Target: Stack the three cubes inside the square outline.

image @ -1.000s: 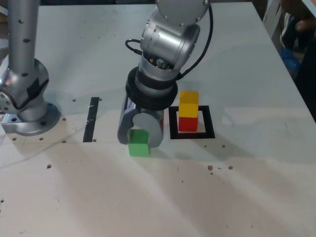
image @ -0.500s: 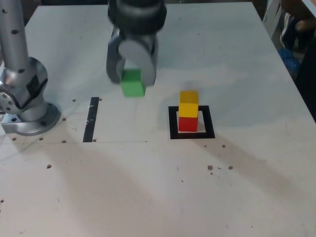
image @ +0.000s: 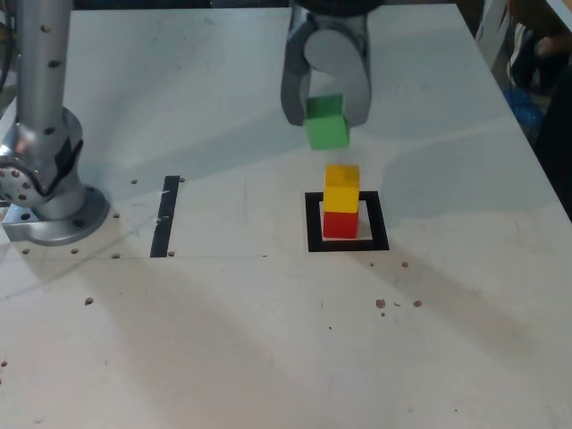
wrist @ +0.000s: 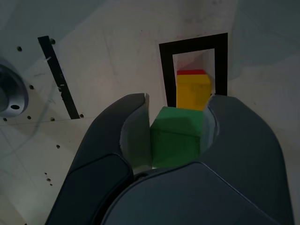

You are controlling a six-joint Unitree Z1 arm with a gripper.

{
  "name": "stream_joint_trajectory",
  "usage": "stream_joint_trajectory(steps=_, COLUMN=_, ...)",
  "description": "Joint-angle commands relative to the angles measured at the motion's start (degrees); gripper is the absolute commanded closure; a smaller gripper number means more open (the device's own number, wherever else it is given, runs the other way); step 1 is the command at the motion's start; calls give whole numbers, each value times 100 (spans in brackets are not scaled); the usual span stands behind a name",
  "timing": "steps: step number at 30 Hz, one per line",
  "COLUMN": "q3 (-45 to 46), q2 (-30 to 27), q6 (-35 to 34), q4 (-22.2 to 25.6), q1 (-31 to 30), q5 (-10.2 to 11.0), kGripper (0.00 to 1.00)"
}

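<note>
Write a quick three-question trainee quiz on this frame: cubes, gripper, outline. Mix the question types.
1. True or false: the gripper is shut on the green cube, held in the air.
2. Which cube sits directly on the red cube inside the square outline? A) green B) yellow C) none
3. Fill in: in the exterior view, the thin black tape strip lies to the outline's ____.

Key
1. True. Both jaws press the green cube's sides, clear of the table.
2. B. The yellow cube rests on the red one.
3. Left.
</note>
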Motion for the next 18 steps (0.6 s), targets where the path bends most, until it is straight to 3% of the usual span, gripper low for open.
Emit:
stream_joint_trajectory(steps=1, q3=-17, q2=133, q6=14, q4=78, q1=-4, q5=-16, kGripper=90)
stream_joint_trajectory(steps=13, q3=-149, q2=639, q6=46, q4=68, q1=6, q5=9, kGripper=90)
stream_joint_trajectory(steps=18, q3=-167, q2=747, q6=69, q4=61, q1=5, q5=110, kGripper=87)
